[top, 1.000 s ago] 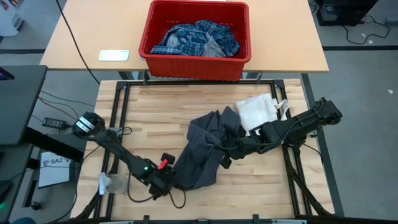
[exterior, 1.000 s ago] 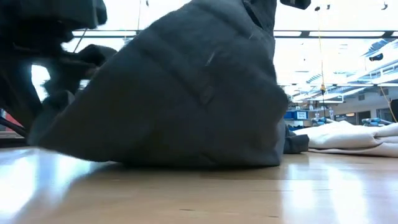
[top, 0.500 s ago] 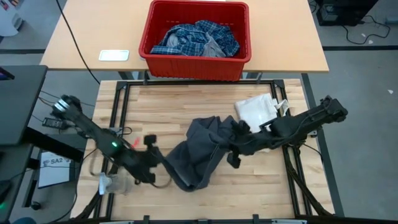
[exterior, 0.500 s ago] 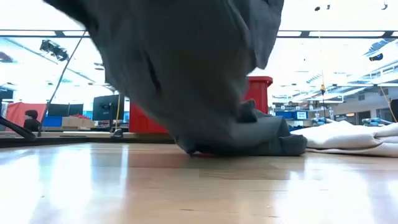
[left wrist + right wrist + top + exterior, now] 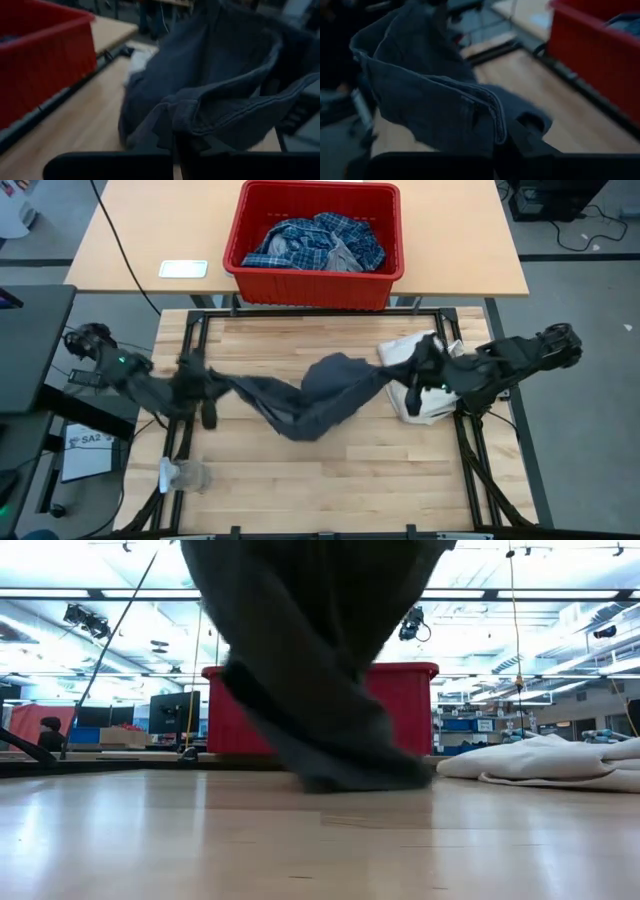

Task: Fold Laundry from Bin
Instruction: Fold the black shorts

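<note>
Pale butcher-block wood forms the work table [image 5: 300, 480], framed by black rails, with a second tan table [image 5: 150, 240] butted against its far edge. On that far table sits the bin [image 5: 312, 278], a bright red plastic tub, holding a blue-and-white plaid shirt [image 5: 318, 240] bunched up with a small light grey piece [image 5: 345, 252] beside it. A flat white card or device [image 5: 183, 269] lies on the tan table to the left of the bin. Across the middle of the work table, a pair of dark grey shorts or trousers [image 5: 315, 400] hangs stretched between the two arms, sagging in the centre so that its lowest fold touches the wood. The left gripper [image 5: 205, 385], near the left side of the table, is clenched on one end of the dark garment; its wrist camera shows a hemmed edge of the cloth pinched right at the fingers. The right gripper [image 5: 415, 370], near the right side, is likewise clamped on the other end, with a stitched edge of the fabric draped over its fingers. Just under and beside the right gripper lies a white fabric bag [image 5: 420, 395], crumpled on the wood. From table height, the dark garment hangs down in front of the red bin, and a bright ceiling with strip lights fills the room behind.
</note>
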